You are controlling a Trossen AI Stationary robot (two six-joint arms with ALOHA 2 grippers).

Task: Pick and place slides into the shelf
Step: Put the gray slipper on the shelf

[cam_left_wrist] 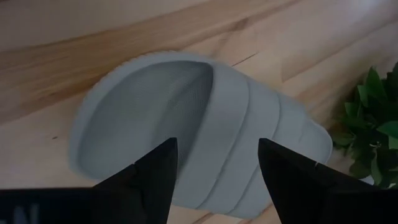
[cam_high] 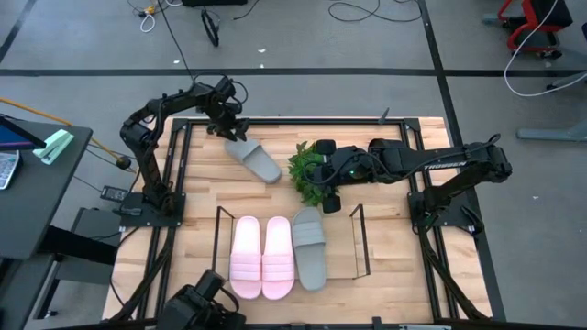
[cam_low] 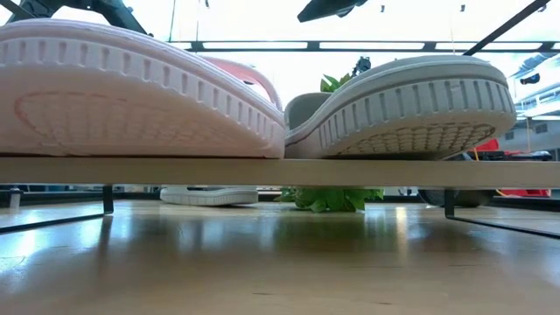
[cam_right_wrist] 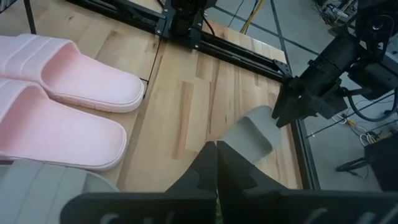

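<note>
One grey slide (cam_high: 254, 159) lies sole-down on the table's far left part, also seen in the left wrist view (cam_left_wrist: 205, 130) and the low view (cam_low: 210, 195). My left gripper (cam_high: 229, 126) hovers open just above it (cam_left_wrist: 214, 158), its fingers standing apart over the strap and heel bed. The shelf (cam_high: 356, 240) sits at the near middle and carries the pink pair (cam_high: 261, 258) and the other grey slide (cam_high: 309, 247). Their soles fill the low view (cam_low: 131, 96) (cam_low: 411, 105). My right gripper (cam_high: 321, 170) is shut (cam_right_wrist: 216, 149) over the plant and holds nothing.
A green leafy plant (cam_high: 310, 174) stands to the right of the loose grey slide, behind the shelf, under my right arm. The shelf has free room to the right of its grey slide (cam_high: 341, 247). A black frame (cam_high: 183, 165) edges the table.
</note>
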